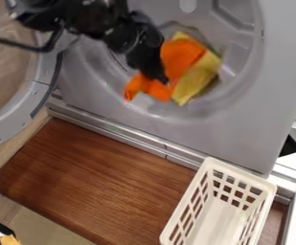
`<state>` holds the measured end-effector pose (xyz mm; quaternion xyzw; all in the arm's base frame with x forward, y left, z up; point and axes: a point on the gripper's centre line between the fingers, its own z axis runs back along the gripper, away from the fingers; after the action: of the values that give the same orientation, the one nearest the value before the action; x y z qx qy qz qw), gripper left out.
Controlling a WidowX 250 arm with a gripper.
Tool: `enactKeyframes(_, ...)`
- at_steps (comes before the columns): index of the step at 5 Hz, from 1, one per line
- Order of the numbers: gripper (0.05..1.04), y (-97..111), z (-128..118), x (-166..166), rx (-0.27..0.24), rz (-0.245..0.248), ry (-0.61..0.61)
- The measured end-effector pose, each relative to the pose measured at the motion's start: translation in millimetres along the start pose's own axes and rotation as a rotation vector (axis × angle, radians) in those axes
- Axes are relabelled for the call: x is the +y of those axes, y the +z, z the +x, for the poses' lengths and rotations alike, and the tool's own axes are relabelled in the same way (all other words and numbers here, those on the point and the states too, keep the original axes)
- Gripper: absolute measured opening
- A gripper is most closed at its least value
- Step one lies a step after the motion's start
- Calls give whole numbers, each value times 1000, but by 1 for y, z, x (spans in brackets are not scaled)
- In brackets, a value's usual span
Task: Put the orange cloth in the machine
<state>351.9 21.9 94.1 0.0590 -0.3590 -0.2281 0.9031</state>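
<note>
Since the orange cloth [181, 55] is in the machine's [265, 86] mouth, against the yellow cloth [198, 79], retracting the hand [159, 79] (can't tell if clamped or apart) could drag it out if fabric snags.

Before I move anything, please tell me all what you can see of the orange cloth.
The orange cloth is bright, plain orange and looks like soft fabric, crumpled and bunched. A broad part lies at upper right, and a smaller, ragged part spreads to the lower left. It is in the round opening of the machine, against the yellow cloth on its right. The gripper is at its middle and hides some of it; I cannot tell if it grips.
</note>
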Motion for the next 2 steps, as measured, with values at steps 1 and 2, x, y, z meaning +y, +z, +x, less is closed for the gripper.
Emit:
enactKeyframes(1, 95, -17, 14, 13, -37, -14, -4)
enactKeyframes(2, 129, -35, 20, 19, -59, -38, -20)
